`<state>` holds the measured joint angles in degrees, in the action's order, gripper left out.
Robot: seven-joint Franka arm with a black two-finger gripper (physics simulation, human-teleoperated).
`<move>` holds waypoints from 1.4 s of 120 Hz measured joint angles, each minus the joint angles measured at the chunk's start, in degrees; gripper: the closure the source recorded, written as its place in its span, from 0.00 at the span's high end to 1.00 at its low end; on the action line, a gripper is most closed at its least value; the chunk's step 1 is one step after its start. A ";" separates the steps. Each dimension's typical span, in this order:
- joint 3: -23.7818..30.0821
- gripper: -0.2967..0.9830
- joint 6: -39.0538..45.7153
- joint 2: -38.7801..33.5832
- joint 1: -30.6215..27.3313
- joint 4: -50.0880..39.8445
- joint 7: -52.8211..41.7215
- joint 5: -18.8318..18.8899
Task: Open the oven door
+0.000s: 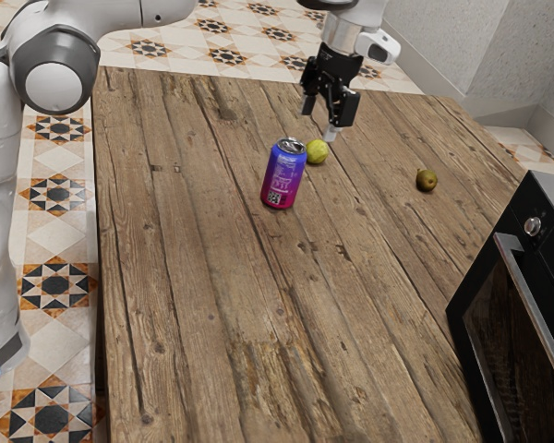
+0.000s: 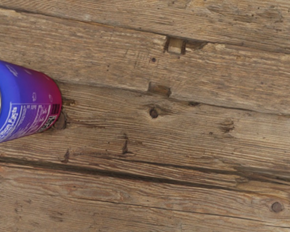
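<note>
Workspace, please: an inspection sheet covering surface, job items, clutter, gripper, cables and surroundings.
Surface: wooden table, worn and gouged.
Job's things: oven at the exterior view's right; door looks shut, handle ungripped.
Clutter: upright can; yellow-green fruit near it; darker round fruit between that and the oven.
Gripper: gripper open, near the yellow-green fruit, away from the handle.
Cables: nothing seen.
Surroundings: patterned tile floor, pale wall.

Room to pass lies over the planks (image 1: pixel 379 263) between the can (image 1: pixel 283 175) and the oven (image 1: pixel 512 341).
</note>
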<state>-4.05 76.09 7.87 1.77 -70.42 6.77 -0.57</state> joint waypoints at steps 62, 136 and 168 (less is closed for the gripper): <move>17.40 0.77 11.43 -10.41 -2.29 1.75 -26.76 1.61; 24.51 0.77 64.46 -19.13 11.67 -29.98 -61.40 13.27; 6.48 0.77 67.47 -10.42 30.65 -24.05 -69.62 14.43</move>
<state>2.43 143.56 -2.55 32.43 -94.47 -62.85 13.86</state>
